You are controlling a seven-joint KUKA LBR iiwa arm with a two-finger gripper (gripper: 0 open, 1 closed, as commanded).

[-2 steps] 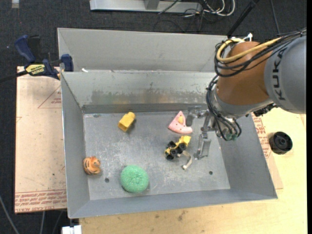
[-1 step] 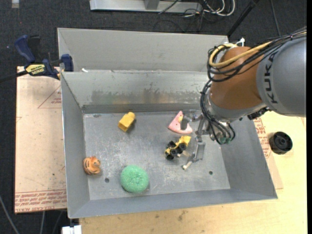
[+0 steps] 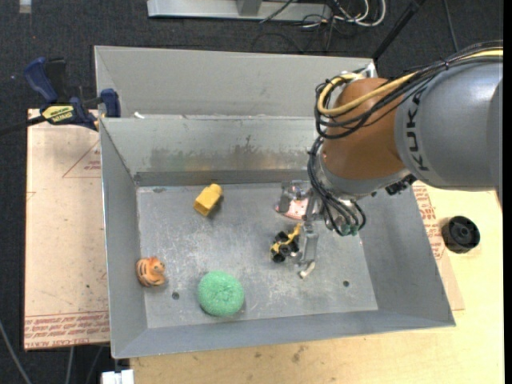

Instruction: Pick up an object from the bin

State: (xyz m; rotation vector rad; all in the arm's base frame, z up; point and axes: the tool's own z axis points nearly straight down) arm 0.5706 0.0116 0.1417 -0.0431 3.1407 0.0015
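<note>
The grey metal bin point(image 3: 240, 146) sits with dark floor point(image 3: 56, 22) and some cables point(image 3: 356, 2) behind it. Going from left to right on its scratched bottom, there is a small orange striped toy point(image 3: 150, 271), a yellow block point(image 3: 208, 200) and a fuzzy green ball point(image 3: 220, 294), all apart from each other. A little black and yellow thing point(image 3: 282, 246) lies near the middle, just beside the claw point(image 3: 306, 264) that reaches down from the right, and I cannot tell if the claw is open or closed.

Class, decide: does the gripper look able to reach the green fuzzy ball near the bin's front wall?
Probably yes: the green fuzzy ball lies alone and uncovered, left of the gripper, nothing between them.
</note>
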